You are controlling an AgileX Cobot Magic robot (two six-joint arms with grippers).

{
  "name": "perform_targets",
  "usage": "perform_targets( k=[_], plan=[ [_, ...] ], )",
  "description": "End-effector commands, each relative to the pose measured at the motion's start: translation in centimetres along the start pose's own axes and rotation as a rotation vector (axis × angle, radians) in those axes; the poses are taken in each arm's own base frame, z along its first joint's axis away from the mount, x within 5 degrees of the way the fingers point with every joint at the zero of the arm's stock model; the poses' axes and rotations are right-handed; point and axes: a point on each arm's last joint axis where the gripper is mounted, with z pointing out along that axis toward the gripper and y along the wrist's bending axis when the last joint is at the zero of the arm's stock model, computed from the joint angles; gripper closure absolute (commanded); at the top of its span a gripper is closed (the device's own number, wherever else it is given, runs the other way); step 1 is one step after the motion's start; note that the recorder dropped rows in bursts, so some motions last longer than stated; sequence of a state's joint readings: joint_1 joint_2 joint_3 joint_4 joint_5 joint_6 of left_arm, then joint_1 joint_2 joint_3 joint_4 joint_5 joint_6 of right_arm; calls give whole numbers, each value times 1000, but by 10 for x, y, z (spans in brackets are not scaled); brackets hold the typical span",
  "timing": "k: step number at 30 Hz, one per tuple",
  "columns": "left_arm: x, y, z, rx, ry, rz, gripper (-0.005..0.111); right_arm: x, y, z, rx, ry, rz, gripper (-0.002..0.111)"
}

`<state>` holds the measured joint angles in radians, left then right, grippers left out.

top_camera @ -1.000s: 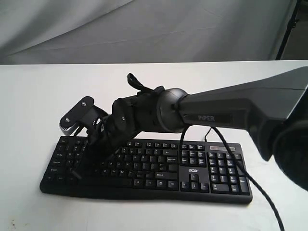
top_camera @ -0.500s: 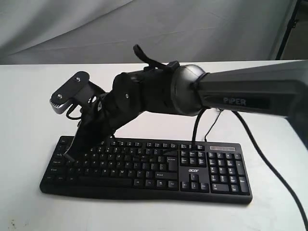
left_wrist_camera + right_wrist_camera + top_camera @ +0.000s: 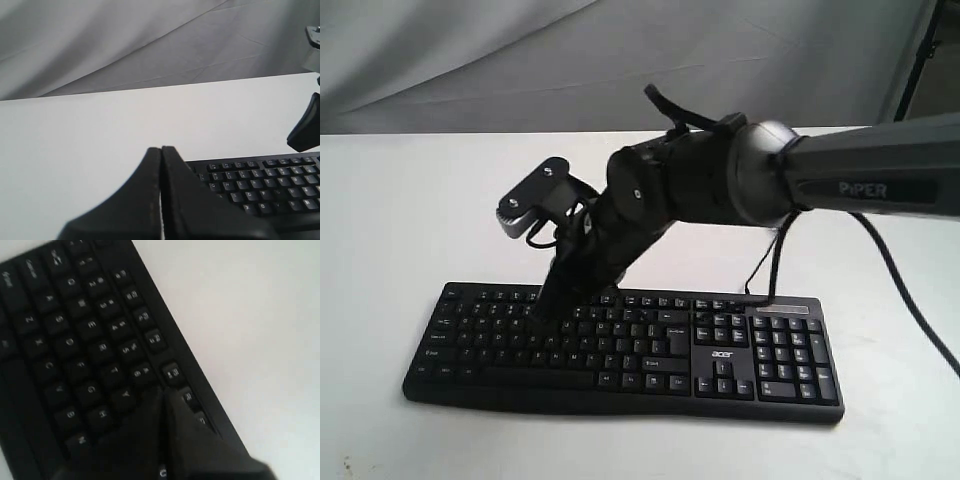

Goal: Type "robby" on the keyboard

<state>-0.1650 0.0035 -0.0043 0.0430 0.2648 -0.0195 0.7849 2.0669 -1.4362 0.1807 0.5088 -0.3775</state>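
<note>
The black keyboard (image 3: pixel 620 345) lies on the white table, number pad on the right. My right arm reaches across from the right, and my right gripper (image 3: pixel 545 308) points down at the upper key rows in the left half. In the right wrist view the shut right gripper (image 3: pixel 162 392) holds nothing and sits over the keyboard (image 3: pixel 75 340) near the 6 and Y keys; whether it touches a key I cannot tell. My left gripper (image 3: pixel 161 148) is shut and empty, off the end of the keyboard (image 3: pixel 260 185), and does not show in the exterior view.
The white table (image 3: pixel 400 200) stretches around the keyboard, with a grey cloth backdrop (image 3: pixel 620 60) behind it. The wrist camera mount (image 3: pixel 532 198) sticks out above the gripper. A black cable (image 3: pixel 905 300) hangs from the right arm past the number pad.
My right gripper rose from the keyboard's far left end and moved right along the upper key rows. The keyboard has stayed in place.
</note>
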Motion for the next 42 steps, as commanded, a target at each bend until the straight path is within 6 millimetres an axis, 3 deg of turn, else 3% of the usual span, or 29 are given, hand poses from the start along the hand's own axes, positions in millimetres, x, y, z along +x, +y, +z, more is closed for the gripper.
perform_targets(
  k=[1, 10, 38, 42],
  plan=[
    [1, 0, 0, 5, -5, 3, 107, 17, -5, -9, 34, -30, 19, 108],
    [1, 0, 0, 5, -5, 3, 107, 42, -1, -12, 66, -67, 26, 108],
    [1, 0, 0, 5, -5, 3, 107, 44, -1, -2, 58, -59, 61, 108],
    [1, 0, 0, 5, -5, 3, 107, 50, -13, -3, 60, -30, 94, 108]
  ],
)
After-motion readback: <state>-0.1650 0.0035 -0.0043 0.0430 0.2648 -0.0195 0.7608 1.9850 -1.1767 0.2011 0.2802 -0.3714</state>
